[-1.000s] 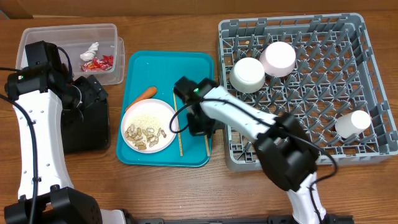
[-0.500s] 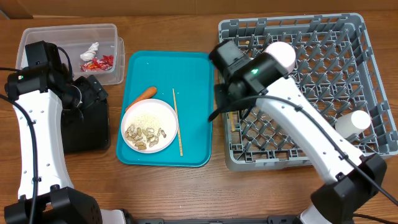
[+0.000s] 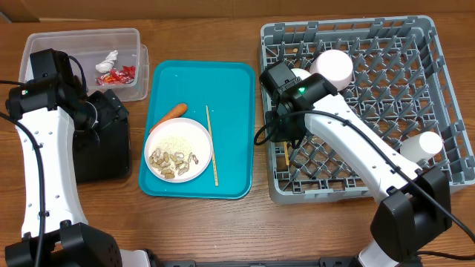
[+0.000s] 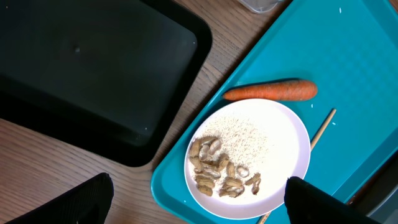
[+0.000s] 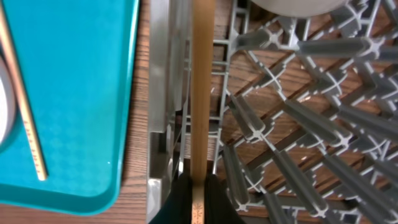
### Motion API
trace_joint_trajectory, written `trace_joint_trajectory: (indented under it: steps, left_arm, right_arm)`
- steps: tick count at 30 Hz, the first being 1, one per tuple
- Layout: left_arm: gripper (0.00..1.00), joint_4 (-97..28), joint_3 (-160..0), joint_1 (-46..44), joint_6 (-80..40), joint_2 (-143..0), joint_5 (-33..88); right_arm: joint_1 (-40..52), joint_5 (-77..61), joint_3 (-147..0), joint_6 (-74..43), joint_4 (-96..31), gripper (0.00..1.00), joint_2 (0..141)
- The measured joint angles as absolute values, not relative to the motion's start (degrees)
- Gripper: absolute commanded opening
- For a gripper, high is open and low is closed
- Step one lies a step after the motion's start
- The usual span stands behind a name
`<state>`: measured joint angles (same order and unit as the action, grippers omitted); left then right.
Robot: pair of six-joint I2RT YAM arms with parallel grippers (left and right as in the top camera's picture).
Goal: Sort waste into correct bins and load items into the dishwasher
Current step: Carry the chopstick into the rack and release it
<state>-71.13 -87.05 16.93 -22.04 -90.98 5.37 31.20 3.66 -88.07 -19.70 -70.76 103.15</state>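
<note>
Between tips of the right pincer (image 5: 194, 198) sits one chopstick (image 5: 200, 87).

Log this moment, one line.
right gripper: shut on chopstick, over rack | left gripper: open, empty | other chopstick: on teal tray

Thin wooden chopstick (image 5: 200, 93) at grey rack (image 3: 349, 26) left wall; second chopstick (image 3: 211, 144) flat beside white plate (image 3: 180, 122).

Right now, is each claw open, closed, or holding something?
Left claw: open, holding nothing.
Right claw: closed on a wooden chopstick, at the grey dish rack wall.
</note>
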Motion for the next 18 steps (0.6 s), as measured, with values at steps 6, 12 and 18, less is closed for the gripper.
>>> trace_joint_trajectory:
  steps: [6,12,18]
  left_arm:
    - [0.90,-71.16,-87.05,16.93,-22.04,-90.98,5.39]
    - [0.90,-71.16,-87.05,16.93,-22.04,-90.98,5.39]
    - [0.90,-71.16,-87.05,16.93,-22.04,-90.98,5.39]
  right_arm:
    - [31.20,3.42,-87.94,-19.27,-70.52,0.35,103.15]
    - [31.22,2.17,-88.53,-19.27,-72.23,0.36,103.15]
    - [33.06,-5.06,-92.49,-19.49,-68.14,0.39,103.13]
